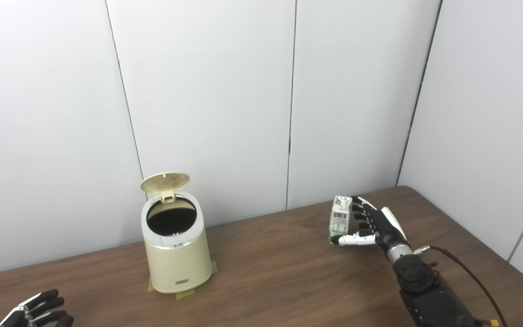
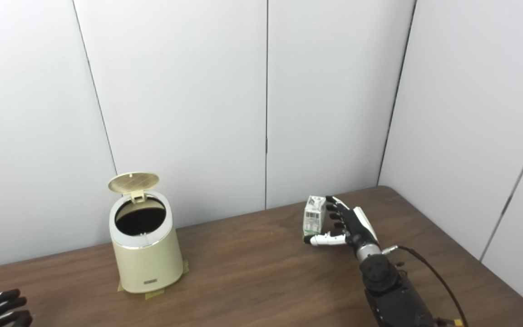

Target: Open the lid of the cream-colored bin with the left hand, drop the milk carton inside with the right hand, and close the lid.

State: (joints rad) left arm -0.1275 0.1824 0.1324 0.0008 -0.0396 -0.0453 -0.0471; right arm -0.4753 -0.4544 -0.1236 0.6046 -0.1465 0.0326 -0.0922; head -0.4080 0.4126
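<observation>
The cream-colored bin [image 1: 178, 261] stands left of the table's middle. Its round lid [image 1: 165, 181] is tipped up at the back, and the dark inside shows. A small white and green milk carton [image 1: 339, 218] stands upright on the table at the right. My right hand [image 1: 372, 225] is against the carton's right side, fingers stretched along it and thumb reaching across its base; the hand looks open around the carton. My left hand [image 1: 39, 311] rests low at the bottom left corner, well away from the bin, fingers spread and holding nothing.
The brown wooden table [image 1: 279, 272] runs to white wall panels at the back and right. Tape patches [image 1: 184, 294] lie under the bin's base. A thin cable [image 1: 470, 272] loops off my right wrist.
</observation>
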